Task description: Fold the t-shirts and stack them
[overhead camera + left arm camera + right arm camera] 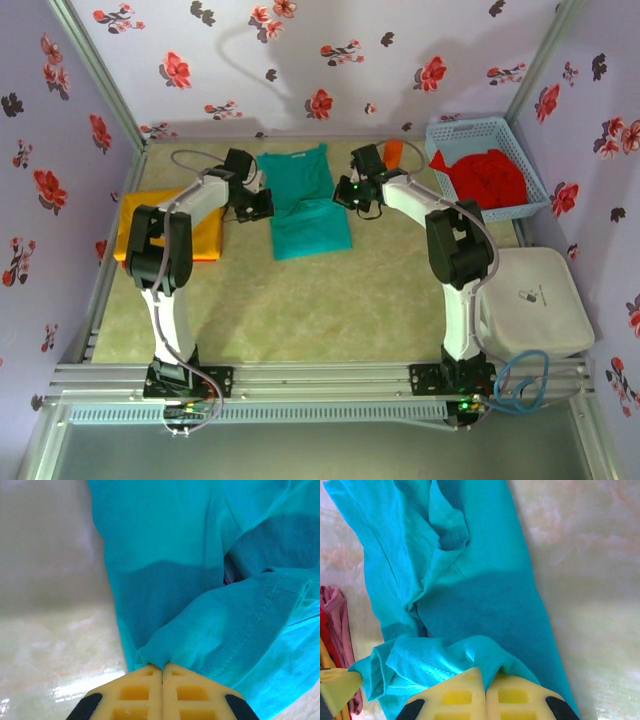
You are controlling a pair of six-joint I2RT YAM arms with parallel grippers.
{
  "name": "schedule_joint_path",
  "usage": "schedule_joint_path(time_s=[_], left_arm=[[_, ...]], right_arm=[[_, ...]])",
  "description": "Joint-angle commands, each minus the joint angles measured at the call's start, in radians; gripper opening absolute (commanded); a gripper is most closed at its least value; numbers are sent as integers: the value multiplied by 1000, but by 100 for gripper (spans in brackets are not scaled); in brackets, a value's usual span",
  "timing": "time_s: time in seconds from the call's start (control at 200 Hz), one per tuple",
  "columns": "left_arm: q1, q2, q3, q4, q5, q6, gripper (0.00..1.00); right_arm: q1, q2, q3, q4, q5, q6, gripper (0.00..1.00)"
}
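Left tool [162, 669] and right tool [485, 672] were each closed on a bunched side edge of the teal t-shirt [305, 200], spread mid-table [300, 310]; we judged a fold under way, the next move requiring both edges released.

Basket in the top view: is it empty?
No, a heap of red cloth lies inside the light blue basket at the far right of the table.

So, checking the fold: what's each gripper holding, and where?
The teal cloth t-shirt: left gripper pinches a fold at its left edge, right gripper at its right edge.
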Motion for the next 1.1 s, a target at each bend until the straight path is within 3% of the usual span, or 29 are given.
schedule_joint_path(time_s=[0.0, 0.11, 0.205, 0.25, 0.475, 0.74, 0.865, 1.095], left_arm=[[23, 49, 51, 19, 18, 38, 17], [42, 57, 84, 1, 17, 39, 36], [50, 22, 92, -23, -2, 42, 43], [50, -7, 89, -40, -18, 45, 44], [47, -213, -66, -25, -53, -26, 46], [25, -411, -412, 118, 75, -148, 46], [-11, -449, -500, 152, 89, -178, 45], [-69, -409, -570, 252, 86, -267, 44]], right_arm=[[-13, 52, 66, 15, -66, -26, 16], [-21, 87, 122, -17, -54, -45, 57], [-32, 83, 121, -23, -50, -57, 77], [-35, 67, 107, -20, -51, -62, 81], [-34, -56, -38, -16, -42, -69, 86], [-31, -263, -365, 54, -70, -26, 78], [-22, -307, -458, 61, -52, -45, 71], [2, -292, -501, 70, 18, -68, 69]])
